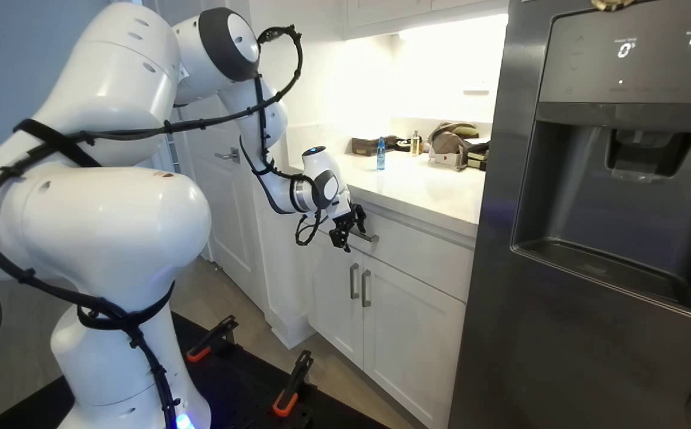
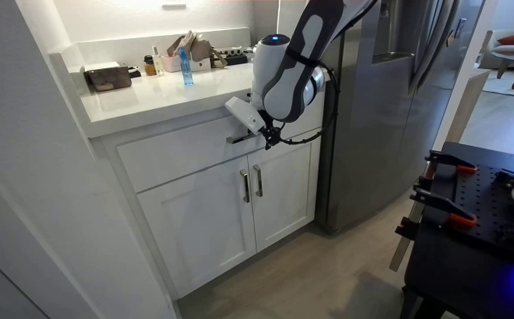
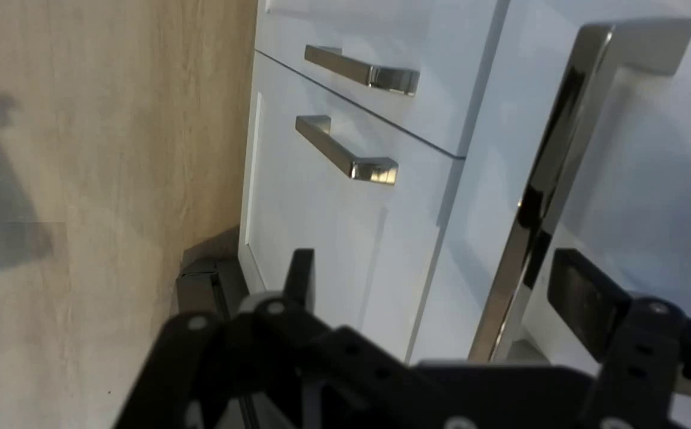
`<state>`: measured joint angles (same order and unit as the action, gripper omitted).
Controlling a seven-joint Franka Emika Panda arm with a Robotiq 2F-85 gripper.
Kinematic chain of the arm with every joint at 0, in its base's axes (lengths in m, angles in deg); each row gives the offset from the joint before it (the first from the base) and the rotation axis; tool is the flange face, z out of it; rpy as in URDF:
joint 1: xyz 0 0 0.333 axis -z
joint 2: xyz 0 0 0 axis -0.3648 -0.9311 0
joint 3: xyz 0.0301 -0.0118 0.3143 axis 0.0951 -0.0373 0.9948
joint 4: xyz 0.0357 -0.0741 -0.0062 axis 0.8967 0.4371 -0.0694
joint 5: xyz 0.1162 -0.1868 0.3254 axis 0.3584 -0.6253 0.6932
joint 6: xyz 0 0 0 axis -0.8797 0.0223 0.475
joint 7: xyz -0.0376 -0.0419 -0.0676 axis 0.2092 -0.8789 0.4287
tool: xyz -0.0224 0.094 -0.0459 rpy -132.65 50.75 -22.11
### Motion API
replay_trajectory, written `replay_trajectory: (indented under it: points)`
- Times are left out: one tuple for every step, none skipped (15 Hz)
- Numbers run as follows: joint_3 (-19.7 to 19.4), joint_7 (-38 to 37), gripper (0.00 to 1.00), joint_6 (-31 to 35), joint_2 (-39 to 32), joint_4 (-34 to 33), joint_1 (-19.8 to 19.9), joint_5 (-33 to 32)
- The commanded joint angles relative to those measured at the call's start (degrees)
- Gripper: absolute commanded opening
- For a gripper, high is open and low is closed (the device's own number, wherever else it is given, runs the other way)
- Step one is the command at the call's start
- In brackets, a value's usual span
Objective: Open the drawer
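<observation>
Evidently the drawer (image 2: 186,149) sits closed, the gripper (image 3: 437,262) spread wide near the horizontal handle (image 3: 551,185), so gripping and pulling likely remain.

Claw (image 3: 434,268) with a matt finish; the arm (image 1: 118,214) carrying it is smooth and glossy. Just beside the claw, the drawer handle (image 3: 551,173) is polished, mirror-bright metal. The drawer front (image 2: 172,155) facing the claw is smooth, softly sheened. Above the claw, a glossy countertop (image 2: 154,99); below, shiny metal door handles (image 2: 245,186) and a wood-grained floor (image 3: 112,149). To its right in both exterior views, a satin metal refrigerator (image 1: 518,333).
</observation>
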<state>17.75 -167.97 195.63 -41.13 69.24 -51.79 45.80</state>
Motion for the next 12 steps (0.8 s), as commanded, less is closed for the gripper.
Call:
replay_trajectory:
  points:
    - [-2.0,-2.2,0.75,-1.6,-1.0,-0.4,-0.8,-0.6]
    - [-2.2,-2.2,0.74,-1.8,-1.4,-0.6,-0.8,-0.6]
    - [-2.3,-2.1,0.68,-1.9,-1.6,-0.8,-0.7,-0.7]
    - [-2.5,-2.1,0.58,-1.8,-1.9,-1.2,-0.7,-0.7]
    - [-2.8,-2.0,0.51,-1.8,-2.1,-1.6,-0.5,-0.7]
    - [-3.0,-1.9,0.42,-1.8,-2.2,-1.9,-0.4,-0.7]
    - [-3.4,-2.0,0.36,-1.9,-2.3,-2.2,-0.5,-0.8]
    - [-3.6,-1.9,0.27,-1.9,-2.3,-2.6,-0.4,-0.8]
    - [-3.6,-1.8,0.20,-1.7,-2.4,-2.9,-0.3,-0.8]
    - [-3.7,-1.8,0.14,-1.7,-2.5,-3.2,-0.2,-0.9]
    - [-3.7,-1.7,0.05,-1.8,-2.6,-3.6,-0.1,-0.9]
    - [-3.5,-1.5,0.02,-1.5,-2.6,-3.8,0.1,-0.9]
